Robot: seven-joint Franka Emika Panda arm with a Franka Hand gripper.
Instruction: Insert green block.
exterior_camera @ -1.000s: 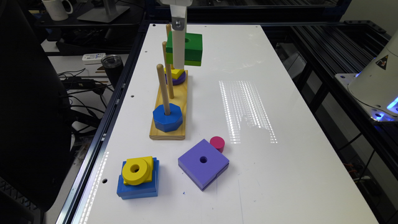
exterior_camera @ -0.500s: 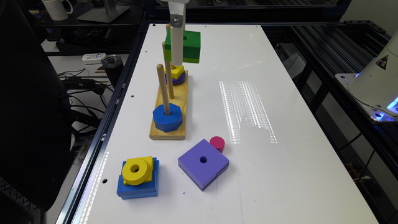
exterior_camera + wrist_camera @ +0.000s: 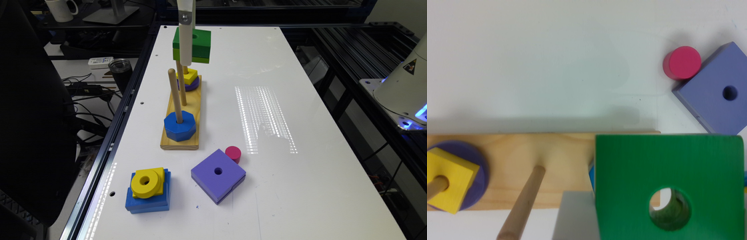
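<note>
A: What's around the pegs?

B: I see a wooden base [image 3: 180,141] on the white bench [image 3: 300,100] with three upright dowels in a row. Near one carries a blue octagon [image 3: 179,125]. Middle dowel [image 3: 182,88] is bare. Far one holds a yellow square [image 3: 189,75] on a purple disc [image 3: 192,85]. Loose on the bench: a purple square [image 3: 218,174] with a centre hole, a pink cylinder [image 3: 233,154] touching its corner, and a yellow ring [image 3: 145,182] stacked on a blue block [image 3: 148,200].

A: Green block?

B: The green block [image 3: 196,45] is in the air, above the far end of the base in the exterior view. It's held by the tool [image 3: 185,36], whose white finger crosses its face. Wrist view puts the block [image 3: 667,185] over the blue octagon's end of the base.

A: Shape, attitude?

B: Square, matte painted, dark green layer over lime. Flat faces level, hole axis vertical, no long axis. Something wood-coloured shows through the hole; I can't tell what. Edges run roughly square to the base.

A: Grip?

B: Clamped on the block's side.
</note>
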